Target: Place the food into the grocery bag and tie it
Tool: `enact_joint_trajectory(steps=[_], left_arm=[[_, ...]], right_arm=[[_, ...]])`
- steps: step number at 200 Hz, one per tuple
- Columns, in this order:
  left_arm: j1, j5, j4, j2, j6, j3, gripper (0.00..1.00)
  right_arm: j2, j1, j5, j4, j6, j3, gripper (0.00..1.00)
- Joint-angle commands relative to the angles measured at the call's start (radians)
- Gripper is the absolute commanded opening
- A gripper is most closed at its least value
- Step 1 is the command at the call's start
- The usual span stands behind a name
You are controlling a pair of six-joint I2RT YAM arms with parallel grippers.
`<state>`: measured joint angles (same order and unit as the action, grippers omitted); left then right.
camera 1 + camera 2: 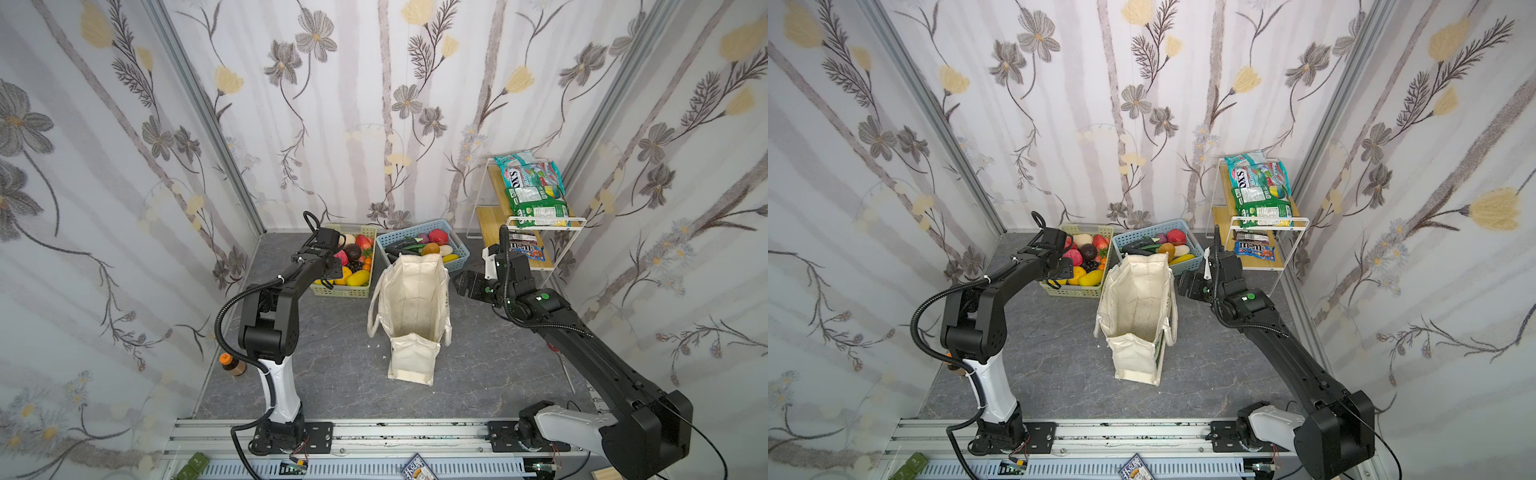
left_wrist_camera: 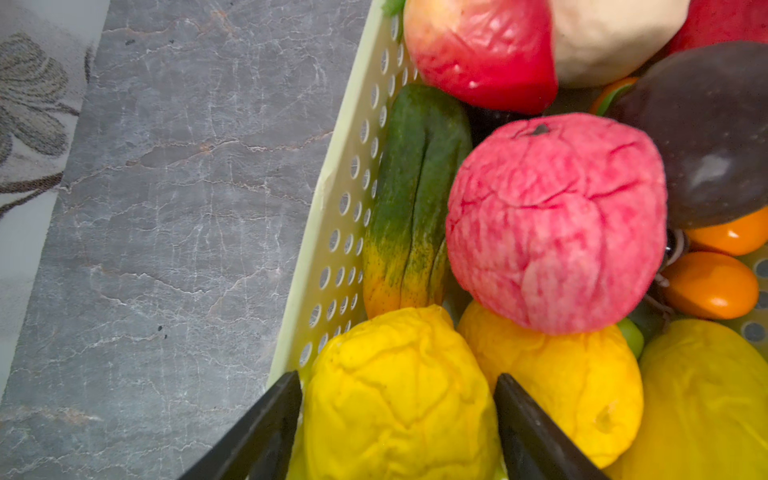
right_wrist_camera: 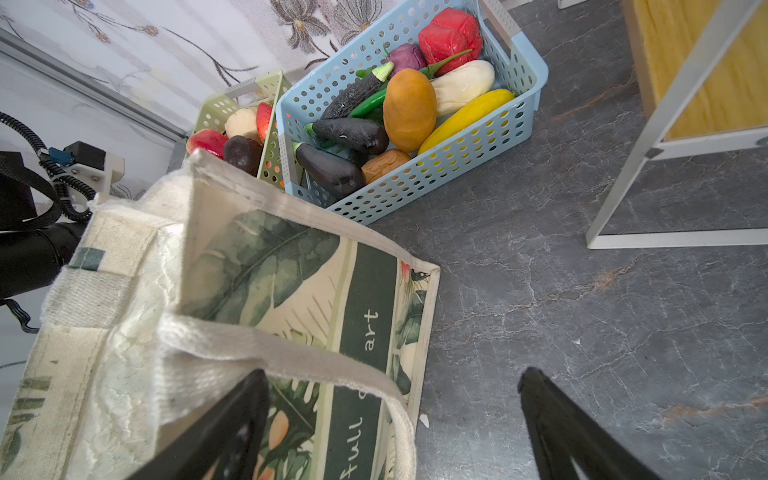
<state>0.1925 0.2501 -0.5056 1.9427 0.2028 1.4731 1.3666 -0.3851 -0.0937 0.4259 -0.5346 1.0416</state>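
Note:
The grocery bag (image 1: 411,299) (image 1: 1138,299) stands open and upright mid-table, its inside bare in both top views. Toy fruit fills a pale green basket (image 1: 340,293) behind it on the left. My left gripper (image 2: 397,376) (image 1: 332,277) reaches down into that basket, its fingers closing in on both sides of a wrinkled yellow fruit (image 2: 399,411) that still lies among the others. My right gripper (image 3: 393,372) (image 1: 459,282) is open beside the bag's right side (image 3: 291,291), with the strap handle (image 3: 291,353) looping between its fingers.
A blue basket (image 1: 457,257) (image 3: 478,137) of toy vegetables sits behind the bag. Snack packets (image 1: 534,191) lie on a white wire shelf (image 1: 548,220) at back right. A brown bottle (image 1: 232,363) stands at the table's left edge. Walls enclose three sides.

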Motion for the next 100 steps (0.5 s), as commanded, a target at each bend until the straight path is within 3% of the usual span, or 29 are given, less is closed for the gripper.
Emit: enact_joint_trajectory(steps=[1,51,100], left_arm=[[0.001,0.007,-0.015,0.021,0.009,0.006,0.75],[0.002,0.012,-0.007,0.003,0.021,-0.011,0.66],[0.003,0.016,-0.022,-0.048,0.018,-0.004,0.66]], right_arm=[[0.003,-0.004,0.017,-0.047,-0.010,0.008,0.93],[-0.009,-0.005,0.031,-0.033,-0.008,0.008,0.93],[-0.008,-0.004,0.026,-0.037,-0.006,-0.003,0.93]])
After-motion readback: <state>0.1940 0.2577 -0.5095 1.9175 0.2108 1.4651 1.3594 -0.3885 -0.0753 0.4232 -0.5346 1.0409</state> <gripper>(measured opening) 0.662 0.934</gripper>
